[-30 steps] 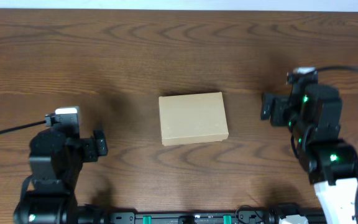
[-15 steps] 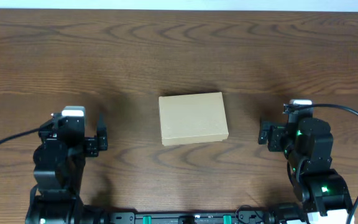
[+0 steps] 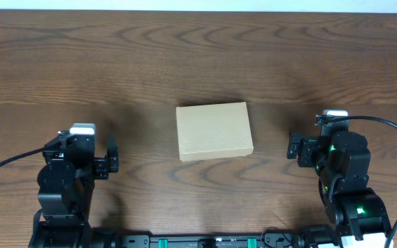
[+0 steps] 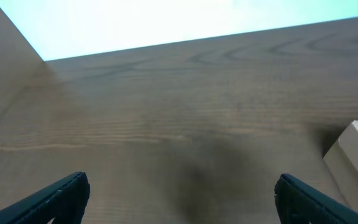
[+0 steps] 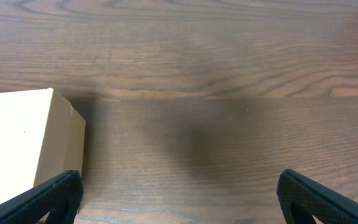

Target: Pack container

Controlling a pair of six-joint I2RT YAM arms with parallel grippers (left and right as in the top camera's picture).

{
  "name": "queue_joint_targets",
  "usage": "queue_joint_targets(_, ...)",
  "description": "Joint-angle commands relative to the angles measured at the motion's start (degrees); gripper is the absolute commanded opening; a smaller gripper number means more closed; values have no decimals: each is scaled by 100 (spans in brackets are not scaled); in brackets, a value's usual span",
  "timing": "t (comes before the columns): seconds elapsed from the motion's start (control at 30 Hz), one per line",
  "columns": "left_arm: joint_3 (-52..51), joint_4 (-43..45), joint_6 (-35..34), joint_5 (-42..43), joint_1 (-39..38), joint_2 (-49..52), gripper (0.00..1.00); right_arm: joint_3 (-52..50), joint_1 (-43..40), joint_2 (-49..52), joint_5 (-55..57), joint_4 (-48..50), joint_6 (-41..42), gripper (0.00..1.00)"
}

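Left tool (image 3: 111, 157) wide open, empty | right tool (image 3: 293, 147) wide open, empty

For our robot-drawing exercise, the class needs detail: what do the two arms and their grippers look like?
Both are black. The left arm and right arm each carry a white block on top and trail a black cable. Green lights glow on the right arm. The left gripper and right gripper have dark fingers.
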Motion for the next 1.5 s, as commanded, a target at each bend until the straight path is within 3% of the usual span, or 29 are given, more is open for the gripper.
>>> queue_joint_targets(0.0, -24, -186, 57, -98, 15, -35, 95, -28, -15, -20, 52, -15, 55, 99)
queue_joint_targets(0.37, -24, -1086, 57, -96, 15, -35, 96, -28, -15, -20, 52, -15, 52, 99)
queue_joint_targets(1.17, -24, -1150, 57, -98, 15, -35, 96, -28, -11, -111, 101, 68, 101, 99)
queue_joint_targets(1.33, -24, -1150, 57, -98, 15, -35, 96, -188, 0, -750, -466, 1141, 350, 99)
queue_joint_targets(1.47, -24, -1150, 57, -96, 15, -35, 96, -557, 127, -1488, -459, 2105, -393, 99)
